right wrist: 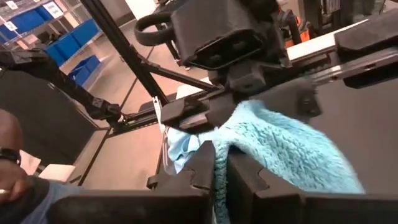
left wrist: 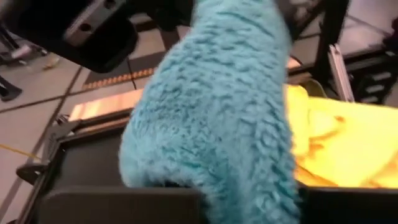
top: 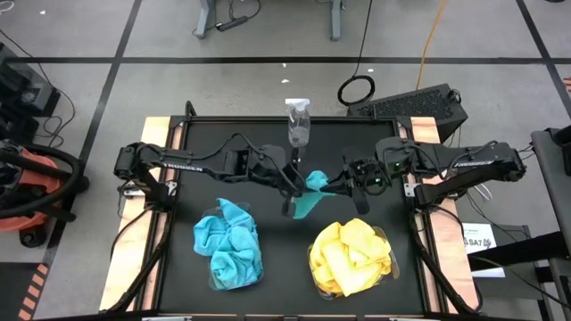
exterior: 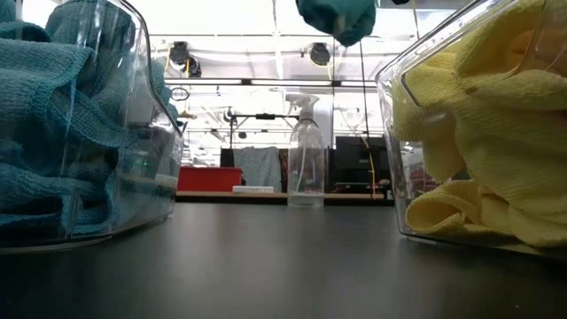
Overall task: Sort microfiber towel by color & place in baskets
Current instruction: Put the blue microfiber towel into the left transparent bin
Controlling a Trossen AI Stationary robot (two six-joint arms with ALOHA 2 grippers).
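High view shows both arms meeting over the middle of the black tabletop (top: pixel 178 267), each on one turquoise towel (top: pixel 308 192) that hangs between them above the surface. The left gripper (top: pixel 293 183) reaches in from the left edge, the right gripper (top: pixel 350 183) from the right edge, and the cloth stretches from one to the other with a tail drooping toward the near edge.

Right wrist view shows the right gripper's (right wrist: pixel 221 171) own dark fingers (right wrist: pixel 186 174) pressed together on a fold of the turquoise towel (right wrist: pixel 280 149), with the left arm's gripper clamped on the same cloth just beyond. Left wrist view is mostly filled by the fluffy turquoise towel (left wrist: pixel 217 118), which hides that gripper's fingertips, so its grip is read from the other views.

Near the front edge stand two clear baskets. The left basket (top: pixel 207 278) holds a heap of turquoise towels (top: pixel 230 242); the right basket (top: pixel 393 263) holds a heap of yellow towels (top: pixel 350 254). Low view shows the same two tubs, left basket (exterior: pixel 164 115) and right basket (exterior: pixel 390 133), at either side, with the hanging towel's lower end (exterior: pixel 337 18) high between them.

A clear spray bottle (top: pixel 298 125) stands upright near the far edge of the tabletop, well apart from the baskets. A person's hand (right wrist: pixel 9 180) shows off the table in the right wrist view.
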